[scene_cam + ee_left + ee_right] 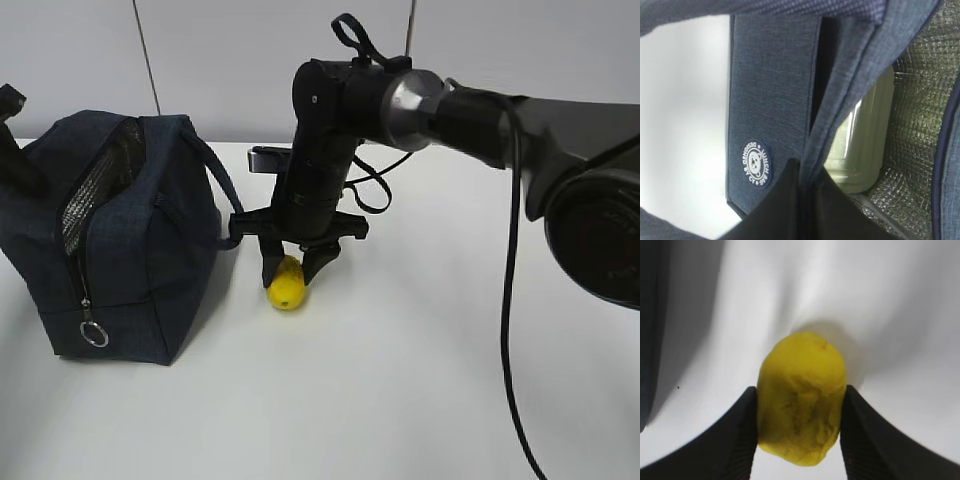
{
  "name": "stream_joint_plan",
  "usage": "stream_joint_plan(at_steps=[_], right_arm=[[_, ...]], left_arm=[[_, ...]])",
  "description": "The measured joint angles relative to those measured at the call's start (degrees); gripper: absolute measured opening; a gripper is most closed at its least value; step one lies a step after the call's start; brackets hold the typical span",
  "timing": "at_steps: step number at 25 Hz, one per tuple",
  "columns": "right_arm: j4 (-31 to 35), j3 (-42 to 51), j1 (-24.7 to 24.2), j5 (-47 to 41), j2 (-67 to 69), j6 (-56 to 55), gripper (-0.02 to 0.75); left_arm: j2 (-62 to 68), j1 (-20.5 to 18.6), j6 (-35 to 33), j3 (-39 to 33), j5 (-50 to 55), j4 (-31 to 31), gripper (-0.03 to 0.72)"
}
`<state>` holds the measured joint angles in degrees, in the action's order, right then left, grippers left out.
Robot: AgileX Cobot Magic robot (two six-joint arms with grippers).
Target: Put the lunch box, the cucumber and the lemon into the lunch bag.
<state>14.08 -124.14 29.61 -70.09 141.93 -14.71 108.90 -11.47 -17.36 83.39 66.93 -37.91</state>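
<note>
Item, right claw [291,262]: my fingers flank the lemon [287,283] on the bench [400,380], pads at both sides; firm grip not confirmed.

Item, left claw: pinched shut on the lunch bag [110,240] rim, holding it open near the left edge.

Lunch box [860,145]: inside.

Risk: rounded lemon may squirt free.

Cucumber: not visible; presumably bagged.

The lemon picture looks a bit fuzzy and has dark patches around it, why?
In the right wrist view the lemon sits very close to the camera, so its skin looks soft; the grey patch behind it is its shadow on the table, and the dark tool fingers flank it.
</note>
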Motion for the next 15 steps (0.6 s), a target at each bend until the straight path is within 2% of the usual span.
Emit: stream_joint_plan(at_steps=[15], right_arm=[[-1.65, -0.28, 0.0, -0.21, -6.28, 0.13, 0.351]], left_arm=[[0.0, 0.0, 0.0, 0.0, 0.0, 0.0, -0.013]])
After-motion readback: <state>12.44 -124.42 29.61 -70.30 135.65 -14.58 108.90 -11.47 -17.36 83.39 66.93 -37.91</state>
